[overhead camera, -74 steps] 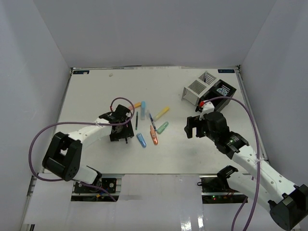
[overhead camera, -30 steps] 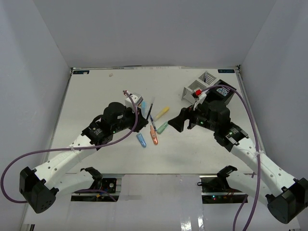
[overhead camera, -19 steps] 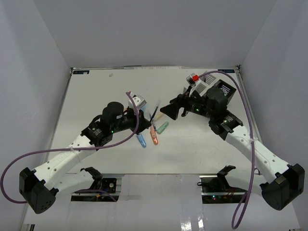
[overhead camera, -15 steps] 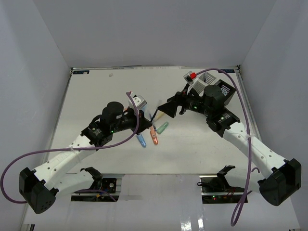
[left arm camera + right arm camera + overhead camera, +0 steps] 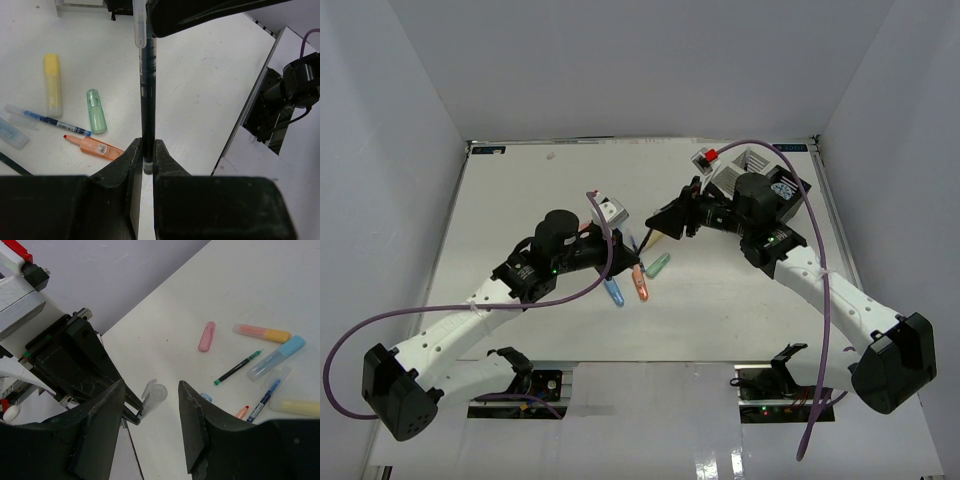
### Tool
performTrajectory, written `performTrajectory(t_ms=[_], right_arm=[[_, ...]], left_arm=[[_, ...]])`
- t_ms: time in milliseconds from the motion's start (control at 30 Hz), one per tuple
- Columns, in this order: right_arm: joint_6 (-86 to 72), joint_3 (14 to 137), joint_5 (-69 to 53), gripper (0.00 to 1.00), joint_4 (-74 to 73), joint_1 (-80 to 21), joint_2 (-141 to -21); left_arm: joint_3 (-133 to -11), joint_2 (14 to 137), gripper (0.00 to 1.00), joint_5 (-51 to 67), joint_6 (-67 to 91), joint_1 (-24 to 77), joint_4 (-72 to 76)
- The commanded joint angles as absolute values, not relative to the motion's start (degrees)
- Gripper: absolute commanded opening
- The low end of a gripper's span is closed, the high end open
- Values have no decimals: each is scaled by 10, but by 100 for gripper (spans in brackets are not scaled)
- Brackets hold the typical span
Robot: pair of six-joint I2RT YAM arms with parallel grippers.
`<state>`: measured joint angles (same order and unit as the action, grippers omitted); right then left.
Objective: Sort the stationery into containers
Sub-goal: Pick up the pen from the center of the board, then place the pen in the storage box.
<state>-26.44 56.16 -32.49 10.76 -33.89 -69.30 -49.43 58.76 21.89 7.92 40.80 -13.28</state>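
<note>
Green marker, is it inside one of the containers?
No, the green marker lies on the table, beside the yellow marker.

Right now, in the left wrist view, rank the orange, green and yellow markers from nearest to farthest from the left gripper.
From the left gripper, shut on the dark pen:
1. Orange marker, just left of it.
2. Green marker, higher up on the left.
3. Yellow marker, far upper left.
</note>
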Motion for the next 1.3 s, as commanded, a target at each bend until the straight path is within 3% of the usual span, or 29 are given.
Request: performTrajectory(t_ms=[0,133,300,333,433,467,533,567,667,933,1267], right_arm=[[-267,585,-344,52,143,-340,-695],[-263,585,-344,31,140,-341,-698],[-252,584,-333,12,126,-340,-700],[-250,584,-329,8,122,-340,-700],[-236,583,-308,8,112,-340,-695],[-229,583,-297,8,109,-340,-693],[-219,582,-283,8,106,-338,-689],[-213,584,-263,8,101,-337,-687],[-183,598,-209,8,74,-316,-684],[-75,670,43,8,59,-219,-705],[34,850,176,8,99,-142,-886]], left_arm=[[-507,587,0,232,73,410,-118],[-510,593,3,231,75,410,-116],[-508,596,9,228,77,410,-115],[-507,595,16,225,78,410,-115],[-503,592,34,212,79,410,-115],[-501,591,51,199,82,410,-114],[-496,585,68,181,86,410,-115],[-493,583,83,172,90,410,-117],[-485,569,98,125,98,410,-126],[-479,559,98,-170,137,403,-182],[-506,658,98,-249,164,360,-257]])
